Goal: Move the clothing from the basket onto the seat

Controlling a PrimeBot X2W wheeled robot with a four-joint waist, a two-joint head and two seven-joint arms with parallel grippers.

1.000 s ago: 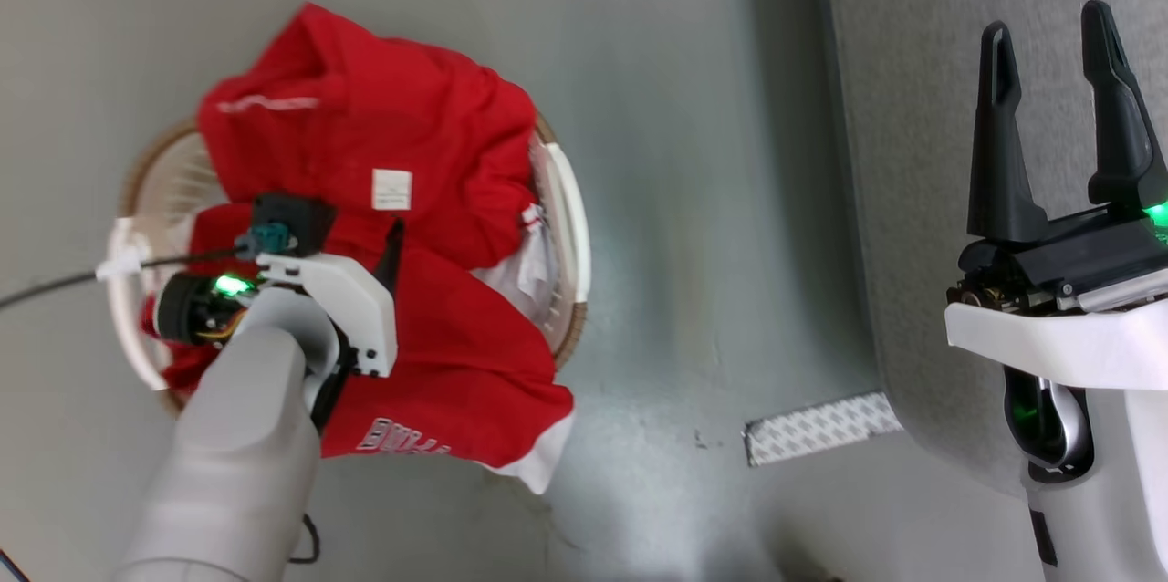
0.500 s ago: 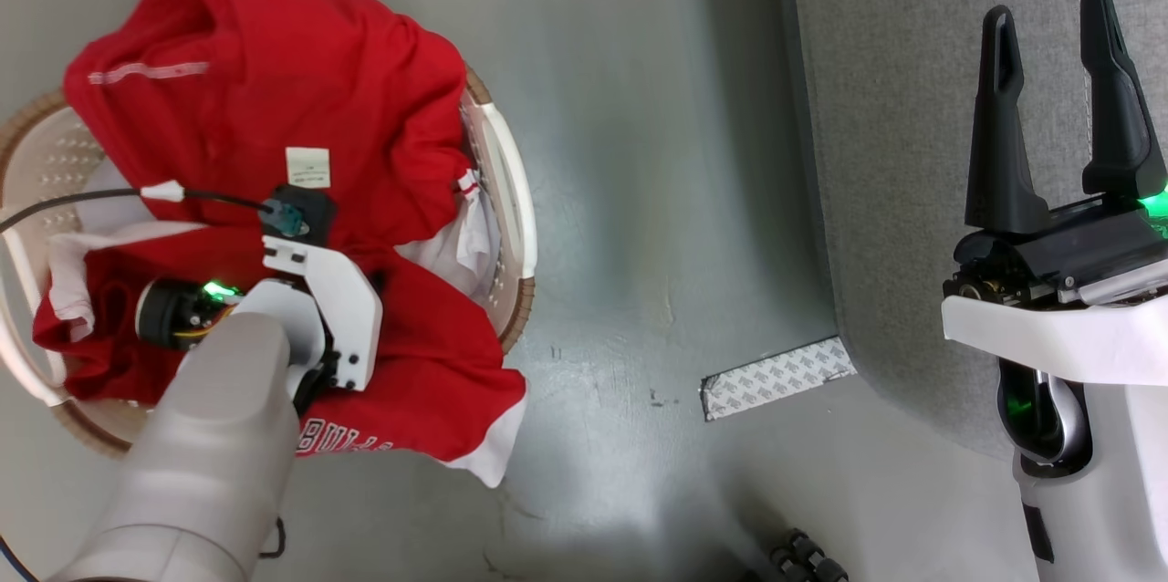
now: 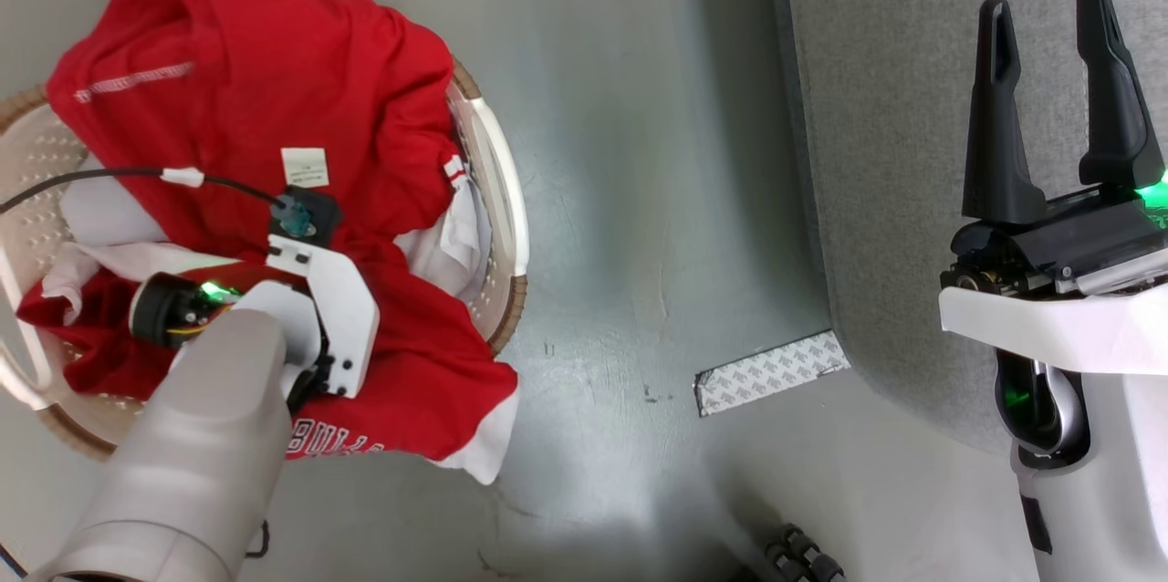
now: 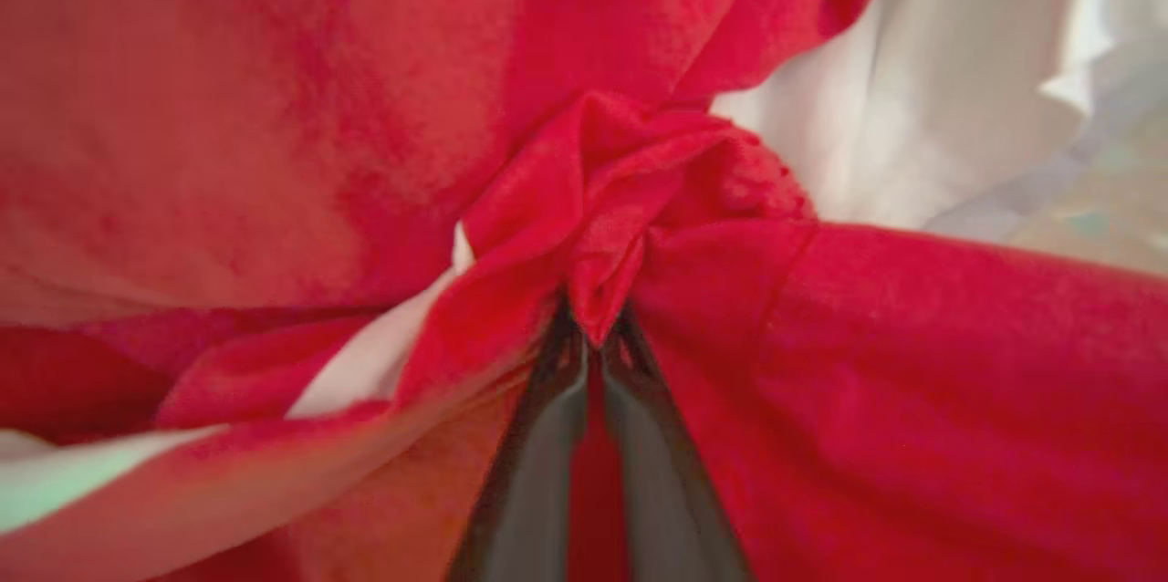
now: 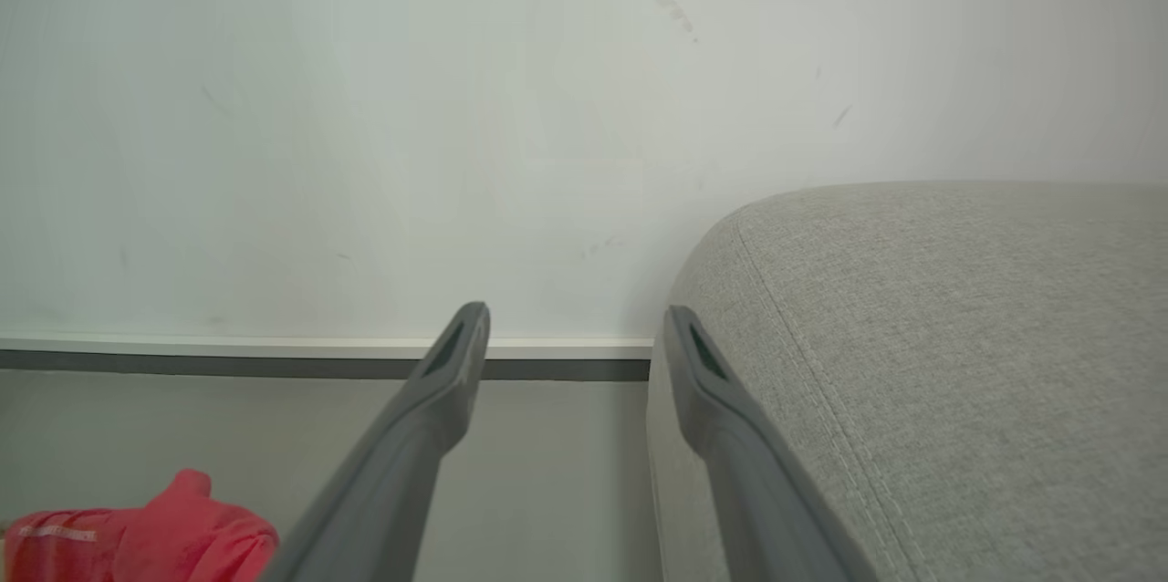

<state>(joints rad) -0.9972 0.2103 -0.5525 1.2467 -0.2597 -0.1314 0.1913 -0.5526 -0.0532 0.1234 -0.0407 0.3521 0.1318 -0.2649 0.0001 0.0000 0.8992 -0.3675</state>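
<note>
Red clothing (image 3: pixel 274 80) with white trim is heaped in the cream basket (image 3: pixel 497 162) at the left of the head view and hangs over its near rim. My left arm reaches down into the heap, its fingers buried in the fabric. In the left wrist view my left gripper (image 4: pixel 593 336) is shut on a bunched fold of the red clothing (image 4: pixel 630 190). My right gripper (image 3: pixel 1049 25) stands open above the light grey seat (image 3: pixel 912 108), with nothing between its fingers. The right wrist view shows the same gripper (image 5: pixel 575 327) beside the seat's rounded corner (image 5: pixel 912 336).
Grey floor lies between the basket and the seat. A patterned strip of tape (image 3: pixel 771 372) is stuck to the floor by the seat's near corner. A white wall with a dark skirting (image 5: pixel 228 363) stands behind. A black cable (image 3: pixel 91 176) crosses the clothing.
The head camera has shifted, so the basket sits further left and nearer. My left gripper has gone from open to shut on a fold of the red clothing. The right arm has barely moved.
</note>
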